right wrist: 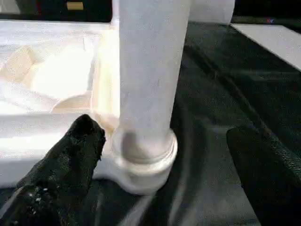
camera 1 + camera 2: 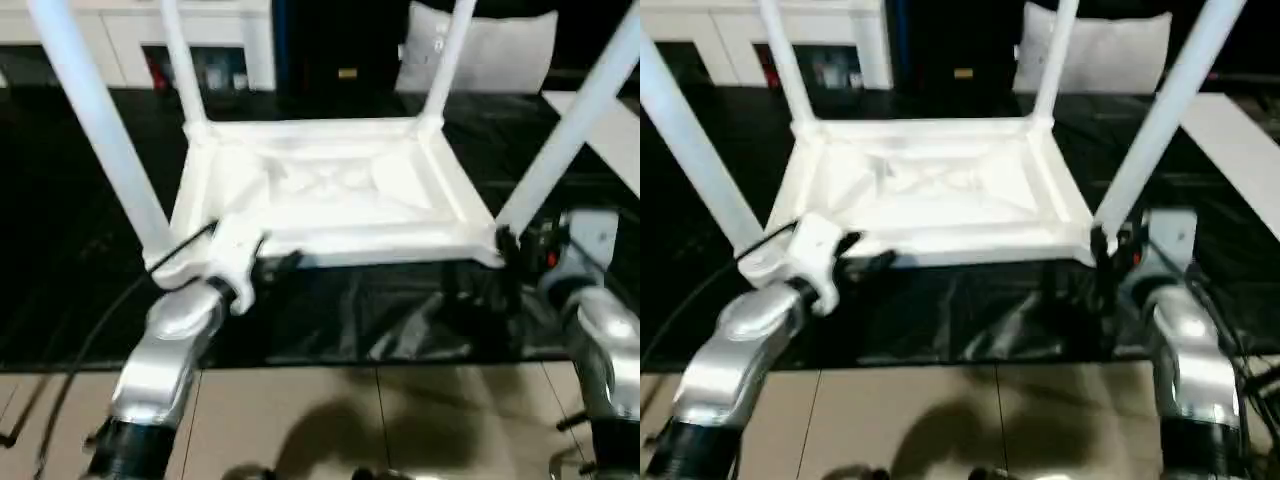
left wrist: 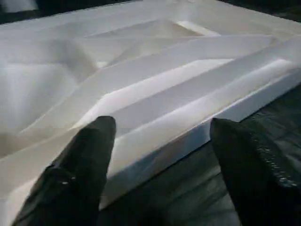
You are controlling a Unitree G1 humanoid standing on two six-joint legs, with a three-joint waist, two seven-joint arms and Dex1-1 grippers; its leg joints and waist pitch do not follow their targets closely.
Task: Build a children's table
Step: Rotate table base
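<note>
1. Head views: we see the table (image 2: 330,190) lying upside down on a black sheet (image 2: 350,320), ribbed underside up, with four legs (image 2: 95,120) standing in its corner sockets. Beyond the table stand white cabinets (image 2: 130,40) and a white pillow (image 2: 480,50). On our side of the sheet is a tiled floor (image 2: 330,420).
2. Head views, arms: our left tool (image 2: 265,262) sits at the table's near rim, close to the near left corner. Our right tool (image 2: 1105,255) sits at the near right corner, beside the leg there.
3. Left wrist view: our left tool (image 3: 160,155) is spread wide and holds nothing. One finger (image 3: 80,165) is over the ribbed underside, the other over the sheet (image 3: 188,197) outside the rim, so the table's edge (image 3: 188,136) runs between them.
4. Right wrist view: our right tool (image 1: 174,160) is also spread wide and grips nothing. The near right leg (image 1: 150,70) stands upright in its round socket (image 1: 141,165) between the two fingers (image 1: 70,160); we cannot tell whether either finger touches it.
</note>
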